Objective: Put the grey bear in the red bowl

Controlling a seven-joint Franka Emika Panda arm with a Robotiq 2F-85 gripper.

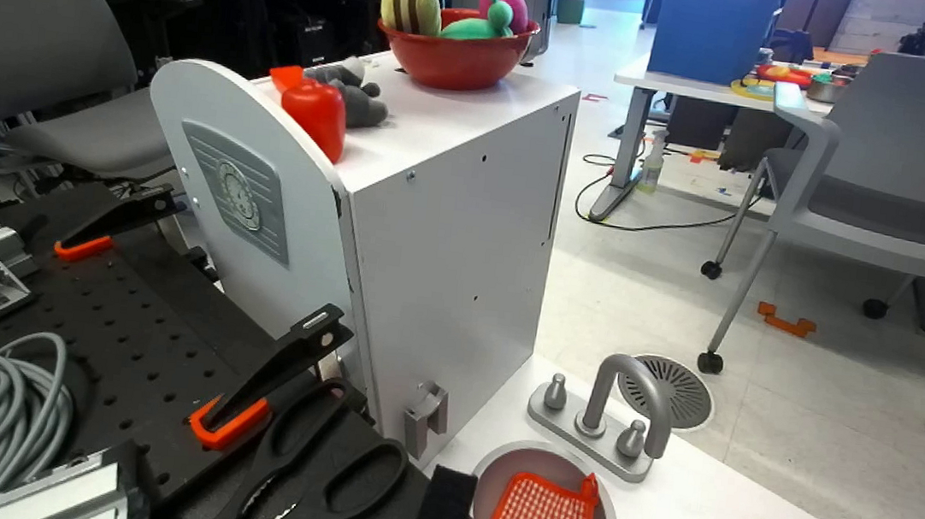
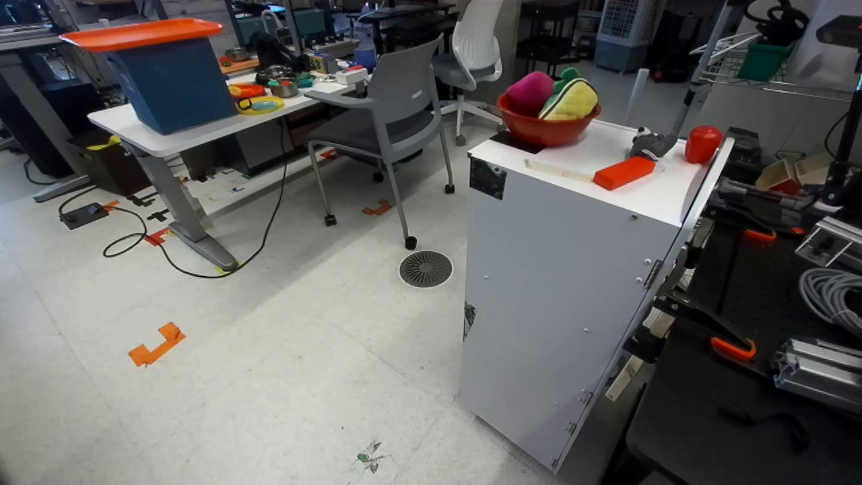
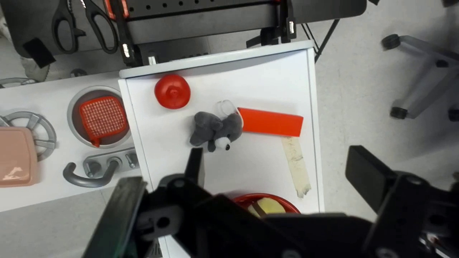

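the gripper [image 3: 278,163] has its fingers spread and empty; below, the grey bear [image 3: 215,129] lies on the white cabinet top [image 3: 251,170], its head against or just beside the orange-red block [image 3: 272,122], so a careless grasp might catch both. farther off, the red bowl [image 1: 453,62] is heaped with toys [image 1: 412,1], so the bear could tumble out.

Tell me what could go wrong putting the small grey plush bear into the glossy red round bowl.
The red bowl holds a striped yellow oval plush toy, a green plush toy and a magenta plush toy, all rising above its rim, so the grey bear could roll off them.

The bear's head lies close to the orange-red rectangular block, so the open black gripper might knock or snag the block when closing.
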